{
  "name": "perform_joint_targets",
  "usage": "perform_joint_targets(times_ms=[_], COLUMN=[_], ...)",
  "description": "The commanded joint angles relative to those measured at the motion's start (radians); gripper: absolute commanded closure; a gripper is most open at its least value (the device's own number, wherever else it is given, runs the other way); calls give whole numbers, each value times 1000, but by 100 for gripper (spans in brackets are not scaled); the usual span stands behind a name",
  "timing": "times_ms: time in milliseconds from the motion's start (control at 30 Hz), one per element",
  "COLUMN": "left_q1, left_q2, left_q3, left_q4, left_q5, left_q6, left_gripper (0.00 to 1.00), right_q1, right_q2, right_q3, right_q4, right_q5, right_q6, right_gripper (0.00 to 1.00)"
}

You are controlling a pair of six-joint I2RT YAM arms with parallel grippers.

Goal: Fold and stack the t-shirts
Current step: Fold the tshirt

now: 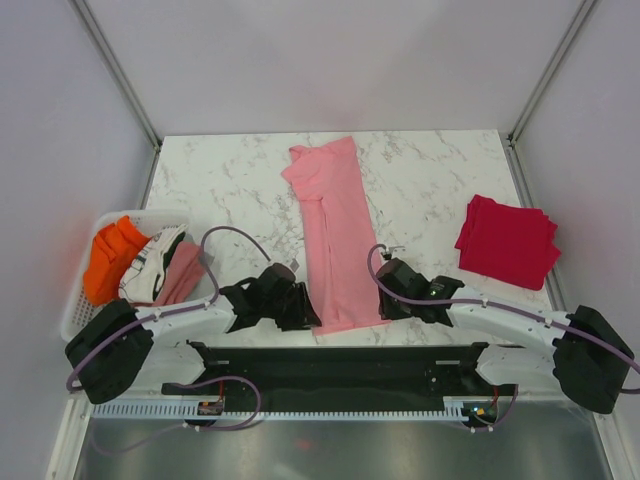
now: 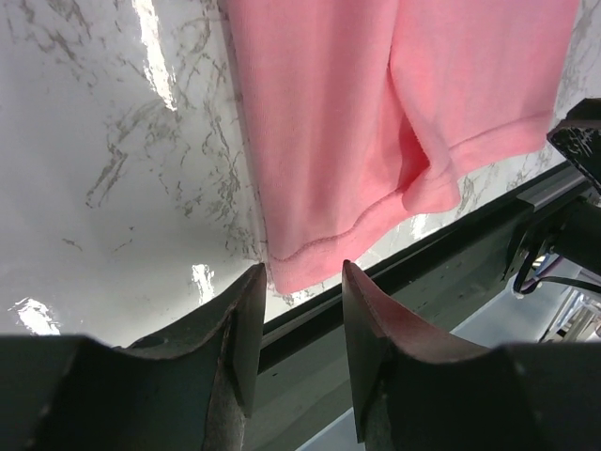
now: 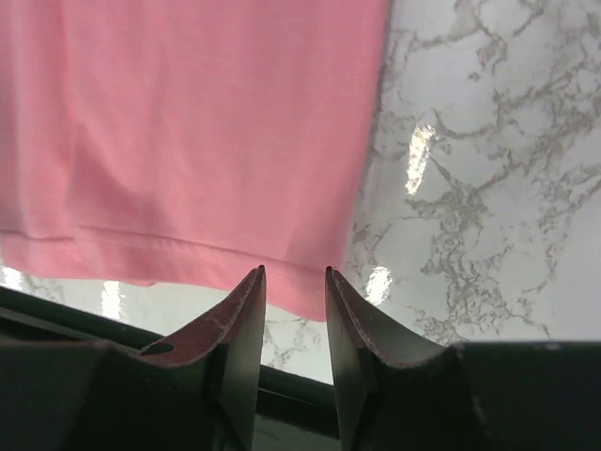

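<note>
Left end effector (image 2: pixel 302 268) and right end effector (image 3: pixel 295 272) stood open, empty, at the near hem corners of the pink shirt (image 1: pixel 335 240); each needed a square pinch, then lifting together.

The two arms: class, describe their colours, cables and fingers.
The left arm and right arm both have white links between black joints, with bulky black bases. A purple cable loops along each. The fingers are dark and taper to points.

Pink t-shirt (image 1: pixel 335 240) folded lengthwise into a long narrow strip, lying centre, crimson t-shirt (image 1: pixel 507 240) folded compact, well apart at right
</note>
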Motion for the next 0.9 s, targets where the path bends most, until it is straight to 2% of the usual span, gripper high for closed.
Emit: perform_joint_targets(times_ms=[0, 200, 400, 500, 533, 567, 867], left_q1=[-22, -52, -54, -54, -54, -54, -60], left_q2=[20, 86, 83, 65, 58, 52, -56], left_q3=[-2, -12, -32, -36, -38, -41, -91], left_q4=[48, 102, 117, 116, 116, 111, 76], left_q5=[-31, -24, -28, -31, -31, -31, -1], left_q6=[-50, -73, -76, -74, -74, -73, -88], left_gripper=[54, 54, 65, 80, 92, 98, 98], right_q1=[-2, -2, -2, -2, -2, -2, 5], right_q2=[35, 23, 65, 37, 28, 8, -150], right_q3=[-32, -53, -72, -89, -92, -93, -152], right_q4=[-33, -24, 14, 34, 35, 33, 10], right_q5=[42, 57, 16, -9, -9, -9, -62], right_q6=[44, 71, 68, 75, 77, 78, 118], right_gripper=[61, 61, 81, 92, 95, 100, 100])
